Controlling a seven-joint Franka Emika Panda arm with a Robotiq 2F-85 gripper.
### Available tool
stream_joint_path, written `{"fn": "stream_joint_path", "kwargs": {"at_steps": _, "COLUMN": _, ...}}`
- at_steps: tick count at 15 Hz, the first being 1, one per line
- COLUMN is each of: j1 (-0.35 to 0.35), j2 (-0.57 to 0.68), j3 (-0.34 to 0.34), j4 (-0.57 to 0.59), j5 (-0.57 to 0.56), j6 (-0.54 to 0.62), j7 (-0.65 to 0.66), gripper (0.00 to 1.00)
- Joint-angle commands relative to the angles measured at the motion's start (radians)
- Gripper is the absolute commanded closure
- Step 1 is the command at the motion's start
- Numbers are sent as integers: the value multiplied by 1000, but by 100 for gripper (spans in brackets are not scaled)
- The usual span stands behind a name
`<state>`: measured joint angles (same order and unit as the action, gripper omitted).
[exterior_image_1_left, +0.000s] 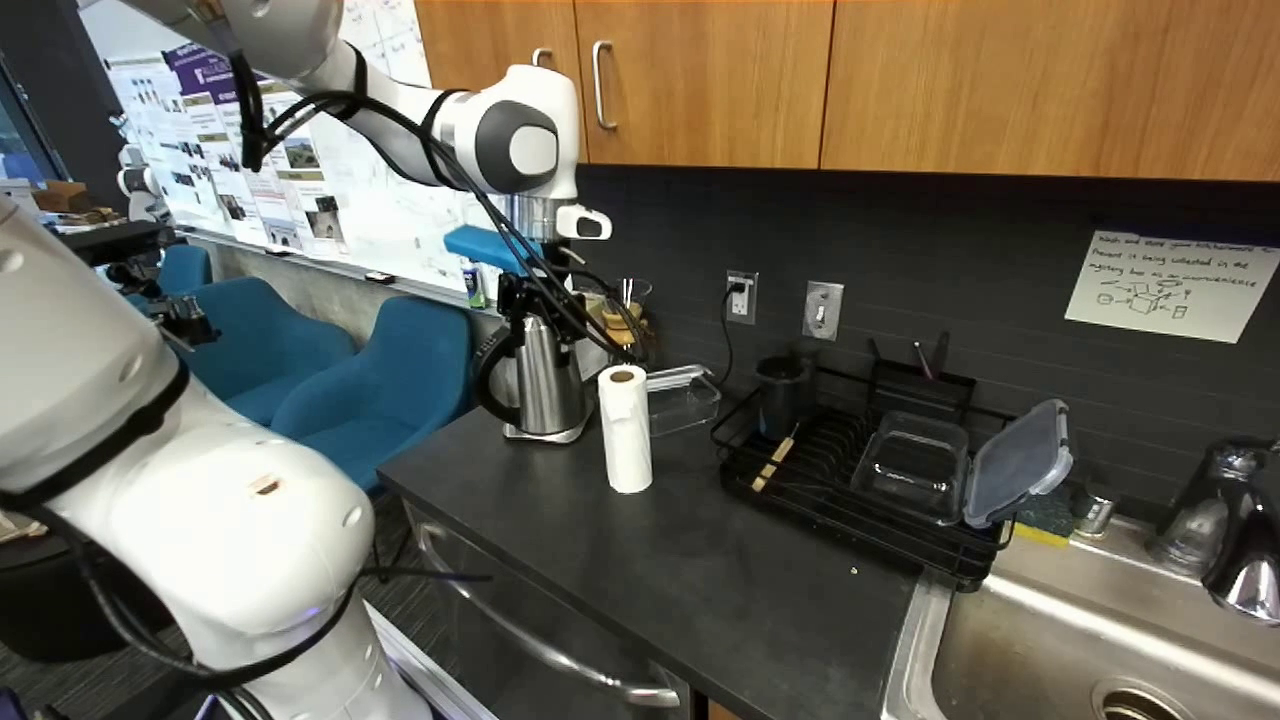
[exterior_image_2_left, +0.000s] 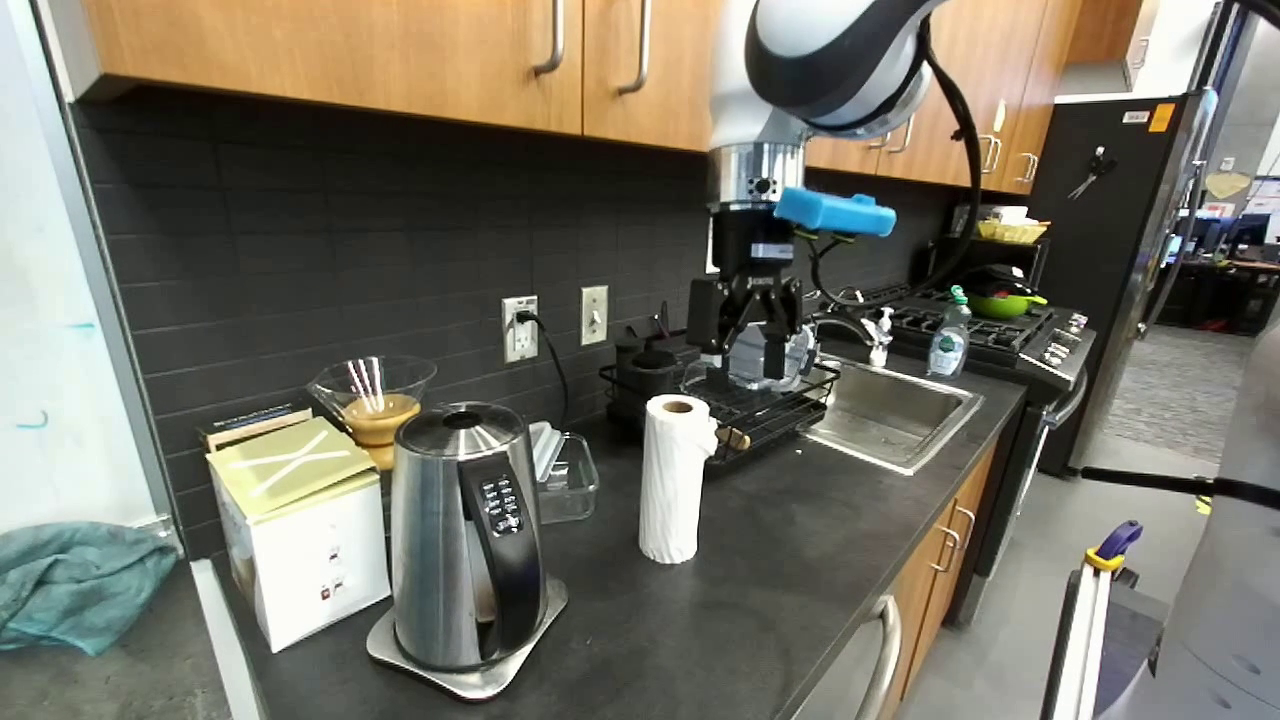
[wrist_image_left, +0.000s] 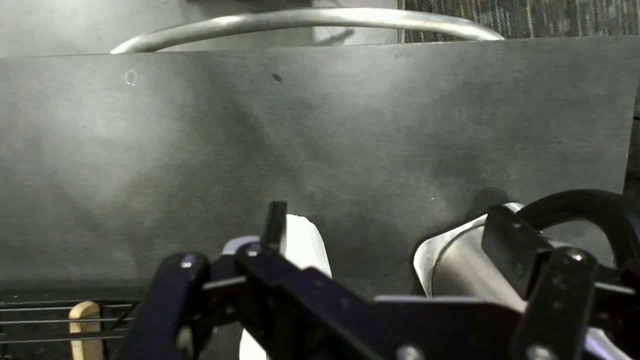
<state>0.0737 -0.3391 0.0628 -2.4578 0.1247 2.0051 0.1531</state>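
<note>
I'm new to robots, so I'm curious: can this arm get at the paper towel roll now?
Probably yes: the open, empty gripper hangs above the counter, and nothing covers the upright paper towel roll. The kettle stands near it, but apart.

Arm (exterior_image_1_left: 230, 500) bent, outstretched | wrist (exterior_image_2_left: 757, 172) vertical | jaws pointing down, spread wide apart

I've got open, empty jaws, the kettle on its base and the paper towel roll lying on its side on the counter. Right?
Not quite: the paper towel roll stands upright on the counter, as both exterior views show. The jaws are open and empty, and the kettle is on its base.
</note>
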Motion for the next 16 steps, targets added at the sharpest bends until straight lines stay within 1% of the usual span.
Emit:
{"fn": "stream_joint_path", "kwargs": {"at_steps": 1, "j1": 9, "j2": 28, "j3": -8, "j4": 37, "j5": 49, "j6": -33, "j7": -60, "gripper": 0}}
{"fn": "stream_joint_path", "kwargs": {"at_steps": 4, "j1": 11, "j2": 37, "j3": -11, "j4": 52, "j5": 106, "j6": -66, "j7": -74, "gripper": 0}}
{"fn": "stream_joint_path", "kwargs": {"at_steps": 6, "j1": 9, "j2": 29, "j3": -5, "j4": 54, "j5": 117, "j6": -77, "j7": -72, "gripper": 0}}
{"fn": "stream_joint_path", "kwargs": {"at_steps": 7, "j1": 6, "j2": 21, "j3": 1, "j4": 49, "j5": 106, "j6": -57, "j7": -72, "gripper": 0}}
{"fn": "stream_joint_path", "kwargs": {"at_steps": 8, "j1": 4, "j2": 22, "j3": 3, "j4": 48, "j5": 93, "j6": -33, "j7": -80, "gripper": 0}}
{"fn": "stream_joint_path", "kwargs": {"at_steps": 9, "j1": -12, "j2": -1, "j3": -3, "j4": -56, "j5": 57, "j6": 62, "j7": -112, "gripper": 0}}
{"fn": "stream_joint_path", "kwargs": {"at_steps": 10, "j1": -12, "j2": -7, "j3": -1, "j4": -75, "j5": 41, "j6": 95, "j7": -119, "gripper": 0}}
{"fn": "stream_joint_path", "kwargs": {"at_steps": 12, "j1": -12, "j2": -15, "j3": 2, "j4": -148, "j5": 5, "j6": 195, "j7": -128, "gripper": 0}}
{"fn": "stream_joint_path", "kwargs": {"at_steps": 13, "j1": -14, "j2": 0, "j3": 1, "j4": -172, "j5": -9, "j6": 240, "j7": -129, "gripper": 0}}
{"fn": "stream_joint_path", "kwargs": {"at_steps": 16, "j1": -14, "j2": 29, "j3": -15, "j4": -215, "j5": -5, "j6": 304, "j7": -134, "gripper": 0}}
